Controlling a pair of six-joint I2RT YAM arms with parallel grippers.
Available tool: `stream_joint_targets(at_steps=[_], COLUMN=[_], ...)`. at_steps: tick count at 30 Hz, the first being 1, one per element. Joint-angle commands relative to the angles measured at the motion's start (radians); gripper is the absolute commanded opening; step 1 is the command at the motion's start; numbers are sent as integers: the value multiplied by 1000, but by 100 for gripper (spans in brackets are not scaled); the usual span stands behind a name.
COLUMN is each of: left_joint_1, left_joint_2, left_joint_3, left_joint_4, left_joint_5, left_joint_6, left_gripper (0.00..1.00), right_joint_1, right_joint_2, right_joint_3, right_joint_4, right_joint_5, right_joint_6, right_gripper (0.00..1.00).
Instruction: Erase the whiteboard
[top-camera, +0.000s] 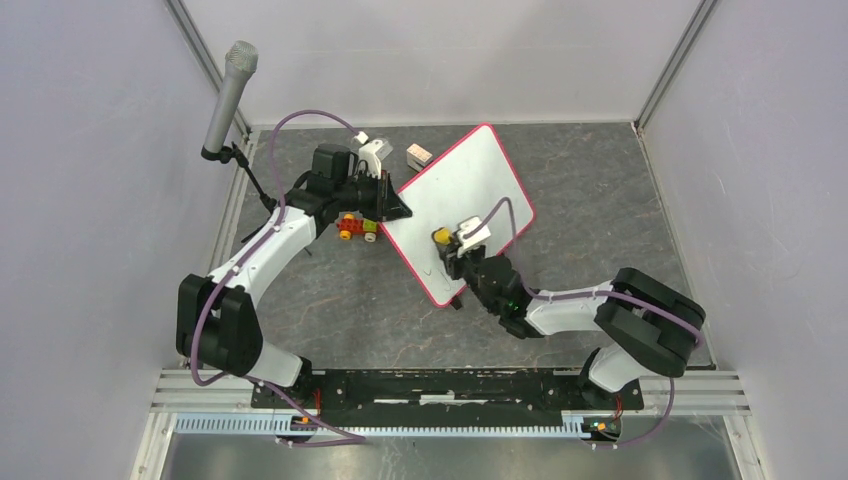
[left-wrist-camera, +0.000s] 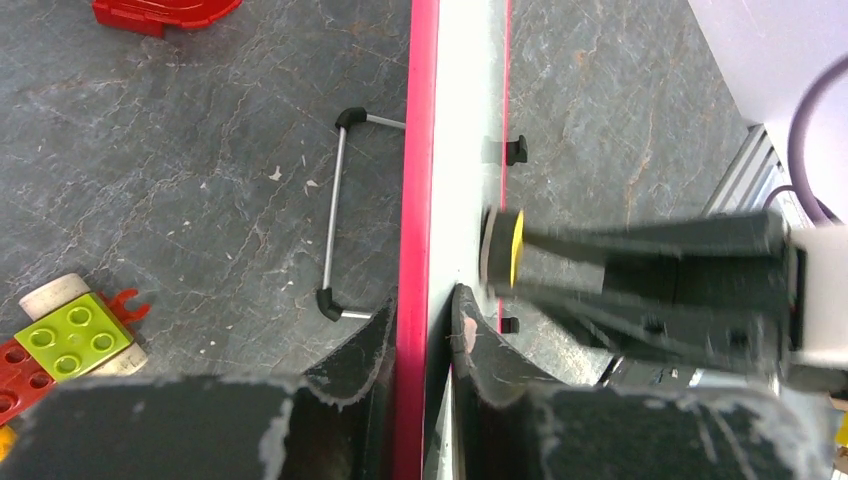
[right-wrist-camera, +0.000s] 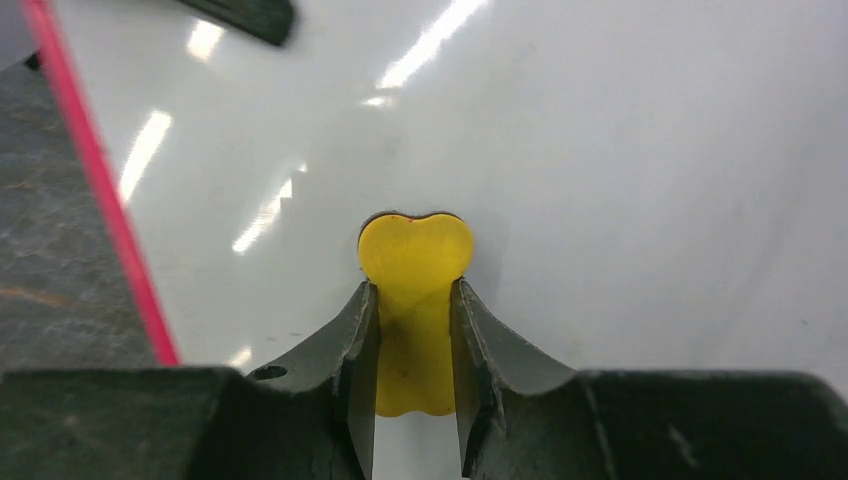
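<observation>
The whiteboard (top-camera: 470, 190), white with a red-pink rim, lies turned at an angle in the middle of the table. My left gripper (top-camera: 403, 208) is shut on its left edge. In the left wrist view the fingers (left-wrist-camera: 365, 350) pinch the rim of the whiteboard (left-wrist-camera: 455, 150), which shows nearly edge-on. My right gripper (top-camera: 450, 245) is shut on a yellow eraser (top-camera: 440, 236) pressed on the board's near left part. The right wrist view shows the right gripper (right-wrist-camera: 413, 300) clamped on the eraser (right-wrist-camera: 415, 250) against the glossy whiteboard (right-wrist-camera: 600, 150). I see no marker lines there.
Toy bricks (top-camera: 355, 228) lie left of the board, with a green brick (left-wrist-camera: 75, 335) and a red piece (left-wrist-camera: 160, 12) in the left wrist view. A wire bracket (left-wrist-camera: 340, 220) sits beside the rim. A small block (top-camera: 418, 154) and a microphone (top-camera: 228, 95) stand at the back left.
</observation>
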Motion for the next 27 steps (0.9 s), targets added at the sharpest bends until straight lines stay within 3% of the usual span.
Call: stream_joint_targets(at_steps=[1,6,17,23,27], left_joint_1=[-12,-18,-19,-20,-20], left_joint_2=[13,9,-58,-59,-75], left_joint_3=[-50,-46,-60,-132,-131], left_joint_4=[-115,-175,-311,-269,-273], left_joint_5=[-304,-302,-257,-277,-341], left_joint_6=[200,173,109,108,138], left_gripper=[2,2,2,2,2], right_joint_1=[-122,-139,177,155,101], right_joint_2=[12,10,29,22,-12], right_joint_3=[-105,-105,-13,-25,-126], right_joint_4=[-67,-82,-86,-138,-112], right_joint_5=[21,-15,-73,60,144], right_joint_6=[89,71,32,73,118], right_gripper=[28,28,29,29,29])
